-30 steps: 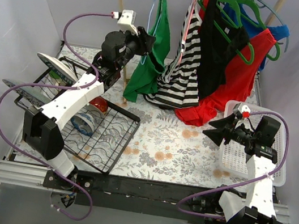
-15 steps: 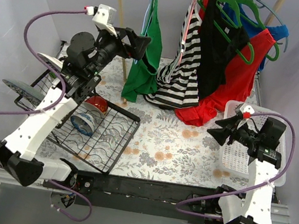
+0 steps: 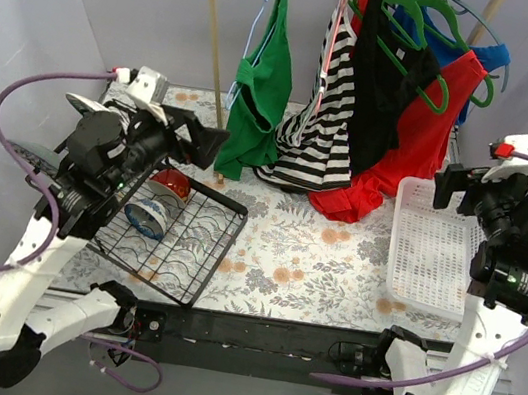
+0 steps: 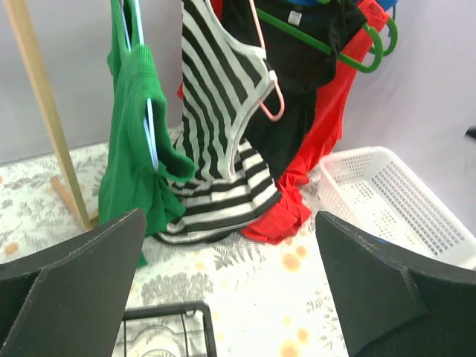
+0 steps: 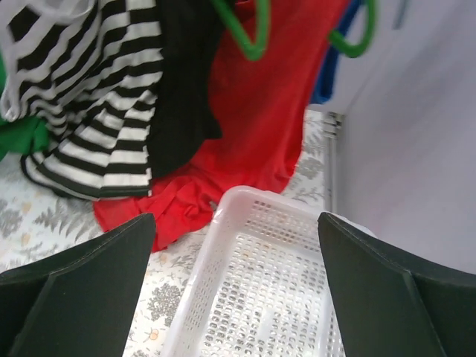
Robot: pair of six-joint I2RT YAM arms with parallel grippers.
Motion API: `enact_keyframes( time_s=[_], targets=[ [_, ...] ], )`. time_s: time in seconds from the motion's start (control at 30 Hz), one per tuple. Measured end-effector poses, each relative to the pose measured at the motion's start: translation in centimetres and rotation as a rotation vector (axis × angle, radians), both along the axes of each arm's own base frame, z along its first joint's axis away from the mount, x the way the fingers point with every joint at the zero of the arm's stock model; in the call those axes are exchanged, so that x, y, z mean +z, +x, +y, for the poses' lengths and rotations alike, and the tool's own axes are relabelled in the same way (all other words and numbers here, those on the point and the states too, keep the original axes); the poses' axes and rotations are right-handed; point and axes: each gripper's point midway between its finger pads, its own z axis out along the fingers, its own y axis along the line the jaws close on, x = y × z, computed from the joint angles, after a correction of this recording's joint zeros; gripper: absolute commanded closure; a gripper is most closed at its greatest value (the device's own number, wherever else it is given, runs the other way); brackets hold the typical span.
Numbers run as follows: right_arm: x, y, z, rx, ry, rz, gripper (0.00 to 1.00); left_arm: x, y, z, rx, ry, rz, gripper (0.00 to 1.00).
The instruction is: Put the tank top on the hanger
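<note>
Tank top: upper centre of the top view, draped over the hanger, bunched to one side, hem low near the bench.
Left claw: jaws wide apart, empty, just left of the green cloth, apart from it.
Right claw: spread open, empty, at the right edge above the white basket.
Risk: probable slide off the thin wire from uneven weight, or a snag from a passing finger.
Surroundings: striped top touching on the right, wooden pole just left, dish rack lower left.
Obstruction: pole and striped top crowding both flanks.
</note>
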Motion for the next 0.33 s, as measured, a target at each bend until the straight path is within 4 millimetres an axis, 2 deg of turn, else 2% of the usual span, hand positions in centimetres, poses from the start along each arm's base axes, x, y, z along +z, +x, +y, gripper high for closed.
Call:
enact_keyframes(
  time_s=[0.13, 0.33],
  targets=[
    [2.9, -0.9, -1.9, -0.145, 0.017, -0.042, 0.01, -0.1, -2.4, 1.4, 0.009, -0.003, 0.004, 0.02],
    [4.6, -2.3, -2.9, -0.234, 0.025, -0.068, 0.01, 0.3, -4.4, 2.7, 0.023, -0.008, -0.003, 0.02]
  ],
)
